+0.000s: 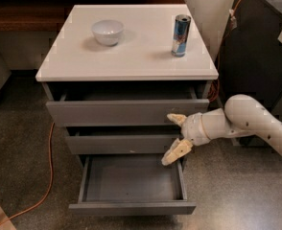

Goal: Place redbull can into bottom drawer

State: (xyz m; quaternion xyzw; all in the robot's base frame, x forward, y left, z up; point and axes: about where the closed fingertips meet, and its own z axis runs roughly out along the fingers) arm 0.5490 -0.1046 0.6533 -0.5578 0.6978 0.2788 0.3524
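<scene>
One gripper [176, 135], two-fingered, cream-tipped, at the end of a white arm [256, 123] reaching in from the right. Fingers [175, 152] spread wide apart, nothing between them. Position: in front of the right end of the middle drawer [117, 144]; upper finger by the lower edge of the top drawer [122, 112], lower finger over the right rear corner of the bottom drawer [131, 208].

One bottom drawer, grey, pulled well out toward the room, its flat tray floor showing. Middle and top drawers, grey, each a little way out, with a dark gap above the front.

One white cabinet top [131, 61] above the three drawers.

One redbull can [181, 28], blue and silver, upright on the cabinet top near its right edge, well apart from the gripper and above it.

One white bowl [108, 32], upright on the same top, left of the can and apart from it.

One orange cable [47, 176] trailing over the speckled floor left of the cabinet.

One dark cabinet [261, 47] against the wall to the right.
</scene>
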